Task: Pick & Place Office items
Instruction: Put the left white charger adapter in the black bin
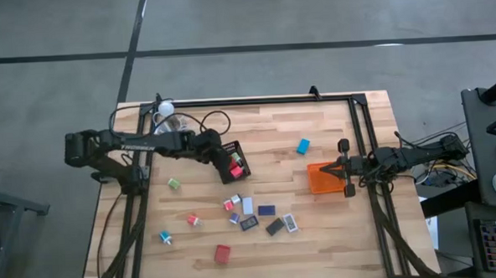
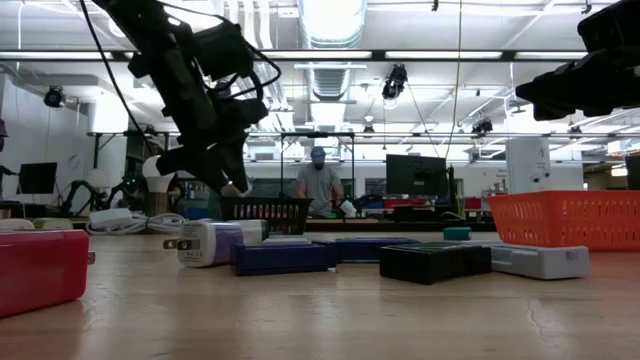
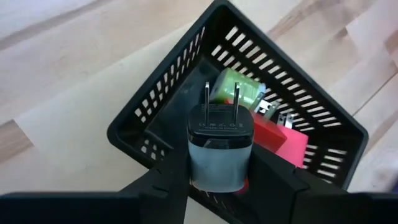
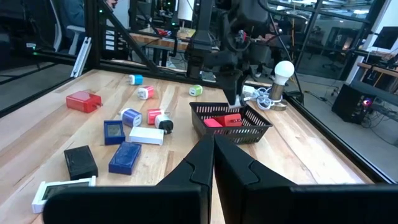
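My left gripper hangs over the black mesh tray, shut on a small pale-grey charger plug with a black face and two metal prongs. A green piece, a red piece and a pink piece lie in the tray below it. The other office items lie loose on the wood: a blue block, a green one, red ones, and a cluster of blue, black and white pieces. My right gripper waits shut above the orange tray. My left gripper pinches the charger plug by the two opposite sides of its grey body, one finger on each side. The fingers come from above, pointing down. The plug is lifted clear above the tray's near corner, prongs pointing away from the wrist.
A white round bulb with cords lies at the far left, behind the black tray. A dark frame rail runs along the far edge and down the right side. Bare wood shows between the two trays. A person stands beyond the table.
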Robot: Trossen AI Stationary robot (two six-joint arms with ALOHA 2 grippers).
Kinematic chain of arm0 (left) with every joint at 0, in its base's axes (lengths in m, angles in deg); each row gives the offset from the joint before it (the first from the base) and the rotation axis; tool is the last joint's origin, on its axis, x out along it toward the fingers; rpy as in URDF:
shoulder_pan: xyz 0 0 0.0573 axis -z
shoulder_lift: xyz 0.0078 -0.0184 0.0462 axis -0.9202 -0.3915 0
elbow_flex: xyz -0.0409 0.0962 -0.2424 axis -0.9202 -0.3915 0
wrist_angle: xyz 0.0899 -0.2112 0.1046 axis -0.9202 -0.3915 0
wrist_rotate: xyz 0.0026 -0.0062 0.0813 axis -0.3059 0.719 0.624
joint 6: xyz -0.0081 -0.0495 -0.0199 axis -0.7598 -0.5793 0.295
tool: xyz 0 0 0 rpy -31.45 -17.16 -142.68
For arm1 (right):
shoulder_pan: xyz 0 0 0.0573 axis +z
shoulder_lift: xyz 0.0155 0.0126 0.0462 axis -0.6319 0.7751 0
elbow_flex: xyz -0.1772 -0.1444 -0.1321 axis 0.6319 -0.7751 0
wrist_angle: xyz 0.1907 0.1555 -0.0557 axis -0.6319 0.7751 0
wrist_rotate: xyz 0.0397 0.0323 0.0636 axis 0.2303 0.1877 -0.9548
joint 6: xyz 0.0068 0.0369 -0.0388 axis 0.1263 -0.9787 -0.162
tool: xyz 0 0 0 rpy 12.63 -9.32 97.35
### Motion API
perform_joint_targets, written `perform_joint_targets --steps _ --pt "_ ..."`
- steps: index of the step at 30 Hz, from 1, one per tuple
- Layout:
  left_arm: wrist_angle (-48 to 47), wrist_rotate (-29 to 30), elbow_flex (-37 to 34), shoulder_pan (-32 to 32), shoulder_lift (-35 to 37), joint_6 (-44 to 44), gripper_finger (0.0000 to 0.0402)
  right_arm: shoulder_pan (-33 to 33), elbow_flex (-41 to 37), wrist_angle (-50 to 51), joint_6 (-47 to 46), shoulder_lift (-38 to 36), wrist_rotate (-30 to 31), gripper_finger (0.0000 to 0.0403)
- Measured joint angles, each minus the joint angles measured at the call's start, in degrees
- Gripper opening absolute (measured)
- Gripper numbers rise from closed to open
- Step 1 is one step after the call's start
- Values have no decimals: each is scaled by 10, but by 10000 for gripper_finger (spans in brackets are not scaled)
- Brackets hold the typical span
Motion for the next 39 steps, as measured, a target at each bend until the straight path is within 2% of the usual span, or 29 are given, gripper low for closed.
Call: perform_joint_targets --steps 6,19,28,39 --pt "-14 -42 0 -15 -3 -1 140 0 0 0 0 0 0 9" --pt "-18 -47 5 -17 -3 -2 140 0 0 0 0 0 0 8" --pt "-36 -47 40 -17 -5 26 140 0 0 0 0 0 0 9" --pt "-128 -47 116 -17 -81 51 140 0 0 0 0 0 0 8"
